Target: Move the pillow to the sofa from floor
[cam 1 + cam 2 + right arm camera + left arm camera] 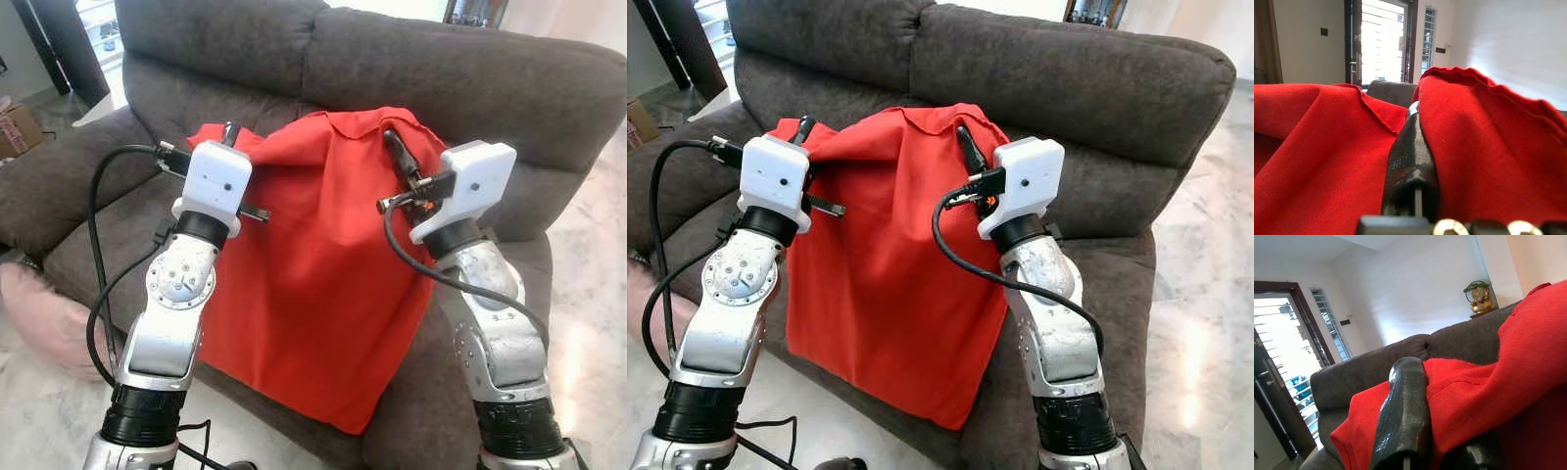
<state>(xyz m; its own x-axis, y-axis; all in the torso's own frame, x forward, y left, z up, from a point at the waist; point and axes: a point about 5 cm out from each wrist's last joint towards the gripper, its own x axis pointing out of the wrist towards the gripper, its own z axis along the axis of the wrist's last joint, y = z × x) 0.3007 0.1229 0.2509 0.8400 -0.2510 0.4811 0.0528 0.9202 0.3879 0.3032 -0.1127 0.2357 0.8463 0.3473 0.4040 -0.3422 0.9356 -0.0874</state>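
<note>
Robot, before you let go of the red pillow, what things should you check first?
1. Red pillow is over the sofa seat: ok, it is held up in front of the backrest.
2. Pillow fully on the seat: not ok, its lower corner hangs past the front edge.
3. Left gripper has hold of the top edge: ok, red cloth is pinched at its fingers.
4. Right gripper has hold of the top edge: ok, cloth is bunched around it.
5. Pillow will stay up once released: cannot tell.
6. Pink cushion on the floor beside the sofa is out of the way: ok.

Bright daylight, sharp focus, glare on floor (1205, 323)
</note>
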